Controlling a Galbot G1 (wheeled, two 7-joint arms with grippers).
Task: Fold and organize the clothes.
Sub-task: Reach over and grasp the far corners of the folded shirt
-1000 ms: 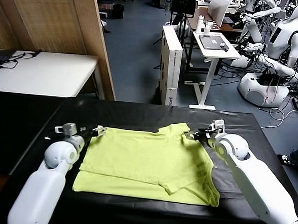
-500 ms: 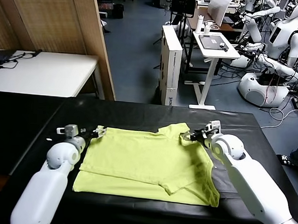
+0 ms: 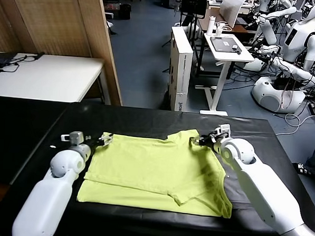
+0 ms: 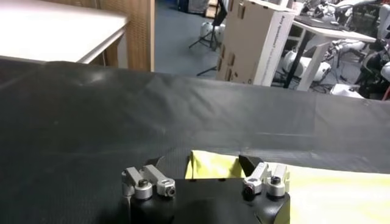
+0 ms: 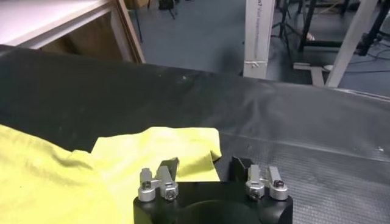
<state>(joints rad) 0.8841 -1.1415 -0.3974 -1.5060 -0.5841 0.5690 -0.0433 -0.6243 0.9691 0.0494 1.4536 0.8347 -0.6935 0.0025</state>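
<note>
My right tool (image 5: 204, 172) sits at the far right corner of the T-shirt (image 3: 155, 168), its jaws apart and straddling the edge of the folded-over sleeve flap, one finger over the yellow cloth and the other over bare black; nothing is pinched yet, as far as I can see. My left tool (image 4: 206, 180) is at the far left corner, jaws spread wide, the shirt's corner lying right between them, not gripped either. So both of my tools are lined up on the two far corners, and I judge the step in hand is taking those corners for a fold toward me. To do it well, I want each tool low enough that the lower finger slides under the cloth and not just over it, and I want to catch every layer at the right corner, where the sleeve is doubled back, or the fold will come up lopsided. Both sides should close level with each other so the hem stays straight. The shirt itself lies flat across the middle of the black surface (image 3: 147, 117), lime and mostly smooth, its near edge close to my body. As for containers, I see no basket, bin or box on this surface to receive it.
</note>
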